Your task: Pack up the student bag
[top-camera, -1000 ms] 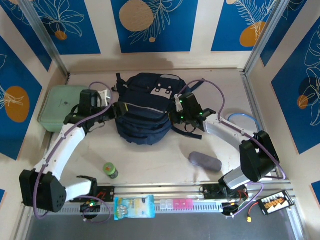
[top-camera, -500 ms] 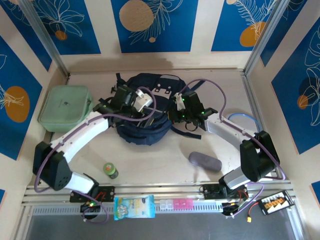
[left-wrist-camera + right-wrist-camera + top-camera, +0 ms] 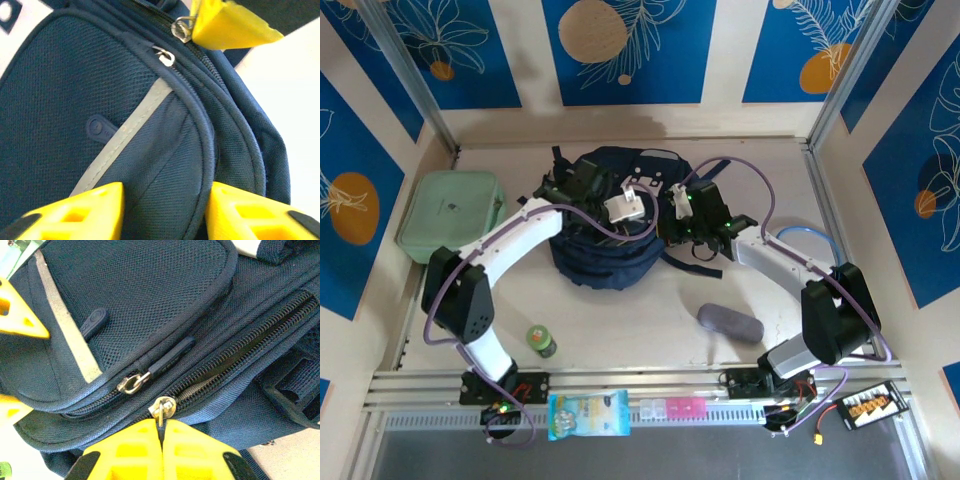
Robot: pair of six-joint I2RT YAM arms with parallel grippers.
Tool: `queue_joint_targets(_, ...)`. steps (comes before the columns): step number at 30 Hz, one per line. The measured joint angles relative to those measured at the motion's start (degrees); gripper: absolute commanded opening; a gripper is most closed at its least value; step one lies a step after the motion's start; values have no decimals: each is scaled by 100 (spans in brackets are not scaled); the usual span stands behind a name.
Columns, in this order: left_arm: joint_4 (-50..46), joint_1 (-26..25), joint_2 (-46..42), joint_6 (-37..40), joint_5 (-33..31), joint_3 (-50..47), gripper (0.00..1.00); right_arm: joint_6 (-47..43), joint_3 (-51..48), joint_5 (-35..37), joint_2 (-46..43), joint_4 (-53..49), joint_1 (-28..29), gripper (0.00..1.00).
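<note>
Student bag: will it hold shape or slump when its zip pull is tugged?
Probably floppy: the student bag is soft fabric lying slumped. Tugging the zip pull pinched in the right gripper may drag it unless braced.

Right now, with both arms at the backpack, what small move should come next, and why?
Probably the right gripper should drag the zip pull along its track. Its fingers are shut on that pull, the teeth beyond look parted, and the left gripper sits open over the front pocket of the student bag, placed to steady it.
</note>
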Motion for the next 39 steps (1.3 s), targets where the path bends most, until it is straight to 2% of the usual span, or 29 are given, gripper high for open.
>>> queue_joint_targets(9, 186, -72, 11, 555, -39, 0, 1, -13, 0, -20, 0, -2, -210, 0)
queue_joint_targets(18, 299, -72, -79, 599, 212, -15, 0, -98, 181, 114, 81, -400, -424, 0)
queue_joint_targets(20, 302, -72, -79, 597, 291, -24, 0, 4, 398, 133, 212, -570, -516, 3)
queue_joint_targets(26, 350, -70, -142, 595, 426, -144, 0, 431, 1139, 385, 752, -1272, -669, 5)
queue_joint_targets(29, 391, -70, -188, 592, 455, -175, 0, 688, 1534, 540, 970, -1657, -688, 9)
queue_joint_targets(32, 468, -70, -219, 577, 498, -192, 0, 881, 1733, 656, 1036, -1926, -691, 13)
queue_joint_targets(39, 566, -70, -341, 549, 608, -382, 0, 1231, 1937, 758, 1047, -2188, -802, 15)
